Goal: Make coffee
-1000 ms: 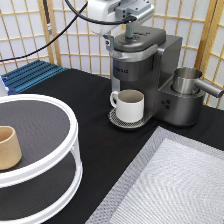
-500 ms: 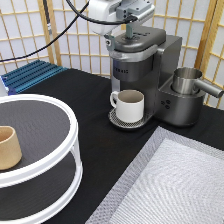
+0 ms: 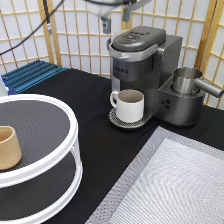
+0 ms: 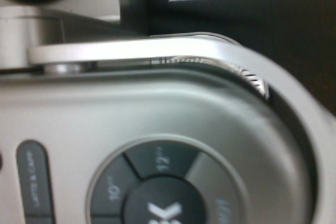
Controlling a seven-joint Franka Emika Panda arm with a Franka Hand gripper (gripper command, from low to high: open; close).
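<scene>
The coffee maker [image 3: 142, 70] is cased in dark grey plastic with a satin sheen, banded by a brighter silvery trim around its lid; in the wrist view its lid [image 4: 150, 150] is seen as smooth brushed-looking silver with glossy dark buttons [image 4: 161, 195]; the jug [image 3: 190, 82] at its side is bare brushed metal; the mug [image 3: 129, 105] is glossy white ceramic; the cup [image 3: 9, 147] is matt tan; the stand [image 3: 40, 150] has glossy white rims and rough dark mesh shelves; the table [image 3: 95, 125] is covered in matt black; a woven grey mat [image 3: 170, 185] lies at its near right corner.
</scene>
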